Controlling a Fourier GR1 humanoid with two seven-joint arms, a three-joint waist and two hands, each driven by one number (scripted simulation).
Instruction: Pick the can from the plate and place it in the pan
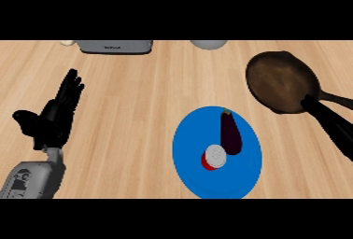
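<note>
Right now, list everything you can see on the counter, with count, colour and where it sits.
can: one, red with a white top, on the plate, left of the eggplant
eggplant: one, dark purple, on the plate
plate: one, blue, middle of the counter, near side
pan: one, dark brown, far right
appliance: one, grey, far edge, partly cut off
round object: one, pale grey, far edge, partly cut off
small object: one, cream, far left
counter: one, light wood
left hand: one, black, at left, open, fingers up, resting
right hand: one, black, at right, fingers straight, overlapping the pan's near rim
</note>
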